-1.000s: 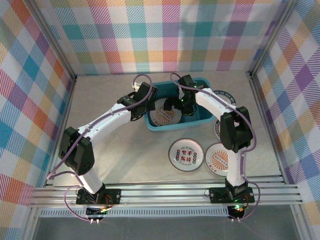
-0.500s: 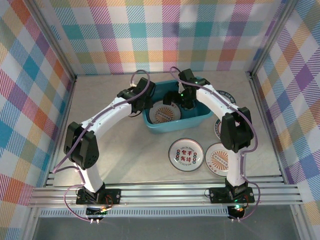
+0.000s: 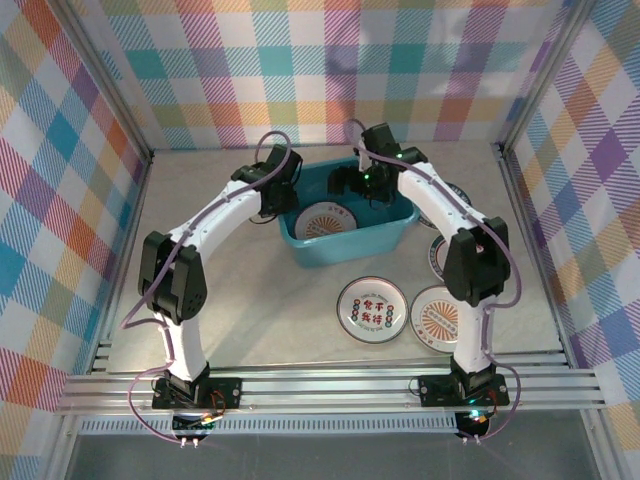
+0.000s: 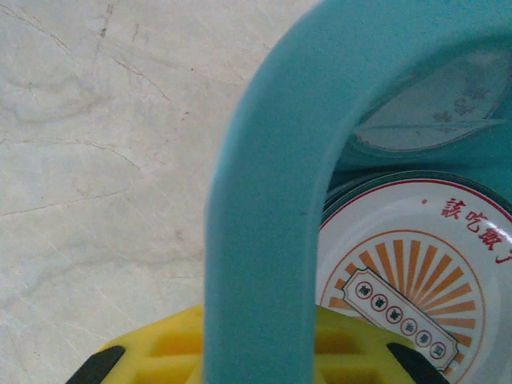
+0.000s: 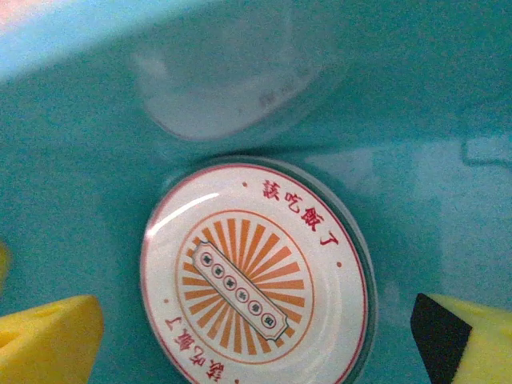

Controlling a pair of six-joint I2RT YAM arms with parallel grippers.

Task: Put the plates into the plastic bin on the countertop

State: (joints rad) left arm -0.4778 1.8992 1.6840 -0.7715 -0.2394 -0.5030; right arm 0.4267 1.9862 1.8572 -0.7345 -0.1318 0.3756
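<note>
1. Two plates lie nearest the arm bases on the beige countertop [image 3: 250, 300]. One is a character plate [image 3: 371, 310] whose red and green writing is too small to read. Just to its right is an orange sunburst plate [image 3: 440, 318].
2. Farther back on the right, a dark-rimmed plate [image 3: 436, 255] is partly hidden by the right arm.
3. Mid-counter sits the teal plastic bin [image 3: 345, 252], turned slightly askew.
4. Inside it, a binned sunburst plate [image 5: 256, 272] lies flat. Its white rim carries the red characters 該吃飯了, repeated on the opposite side. The small characters in the centre band are unreadable.
5. The left gripper [image 4: 256, 364] is clamped on the bin's left rim, which passes between its yellow fingers [image 4: 160, 360].
6. A second dark-rimmed plate [image 3: 457, 195] peeks out beside the bin's right end.
7. The right gripper [image 5: 256, 344] hangs over the bin's far part with its jaws wide apart and nothing between them.
</note>
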